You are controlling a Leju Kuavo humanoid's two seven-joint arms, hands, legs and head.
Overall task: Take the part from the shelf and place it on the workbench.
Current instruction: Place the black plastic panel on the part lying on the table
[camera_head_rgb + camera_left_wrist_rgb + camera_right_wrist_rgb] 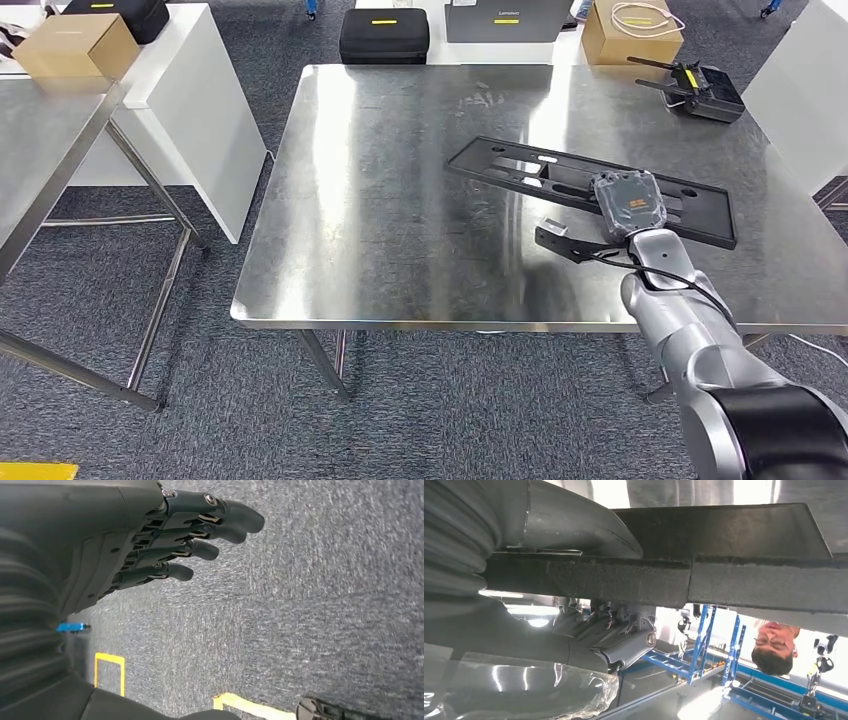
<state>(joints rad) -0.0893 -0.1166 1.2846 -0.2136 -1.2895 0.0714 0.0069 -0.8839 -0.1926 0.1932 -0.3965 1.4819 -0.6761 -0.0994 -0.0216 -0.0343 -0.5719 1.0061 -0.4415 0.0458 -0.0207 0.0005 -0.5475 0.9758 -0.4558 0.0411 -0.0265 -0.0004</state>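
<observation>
I see bright, even overhead light glaring off the steel workbench (400, 200) left of my right hand (628, 205); the carpet (325, 605) beyond my left hand (165, 540) smears with motion blur, and backlight blows out beyond the right hand's fingers

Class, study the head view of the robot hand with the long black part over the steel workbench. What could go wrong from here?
1. The right robot hand holds the long black part near one end, so the far end may swing or scrape the workbench.
2. A small black bracket is fixed to the right wrist; lowering the wrist might knock it against the workbench.
</observation>
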